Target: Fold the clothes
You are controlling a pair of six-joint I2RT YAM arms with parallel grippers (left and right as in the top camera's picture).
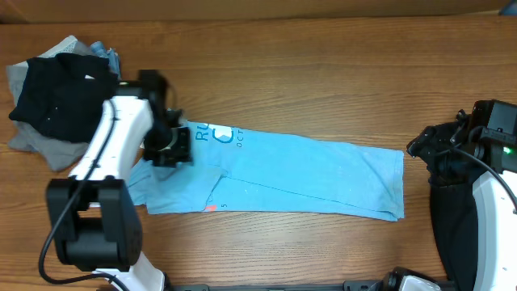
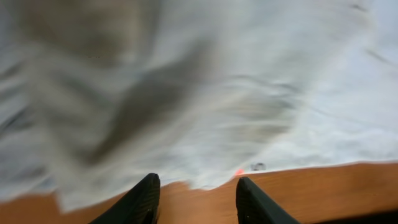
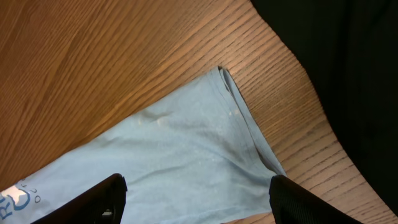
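Wood table [image 1: 323, 65]; blue T-shirt [image 1: 307, 174] lies mid-table as a long folded strip, black and grey pile [image 1: 56, 101] at far left. Over the shirt's left end, left gripper [image 1: 172, 145], fingers spread, empty. Just off its right end, right gripper [image 1: 422, 145], also spread. Risk: a one-layer pinch likely drags the strip crooked.

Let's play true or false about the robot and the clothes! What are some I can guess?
1. The blue shirt lies on the table. True.
2. The pile of black and grey clothes sits beside the right arm. False: it sits by the left arm, at the table's far corner.
3. The right hand is squeezing the shirt. False: it is open and holds nothing.
4. The left hand is open. True.
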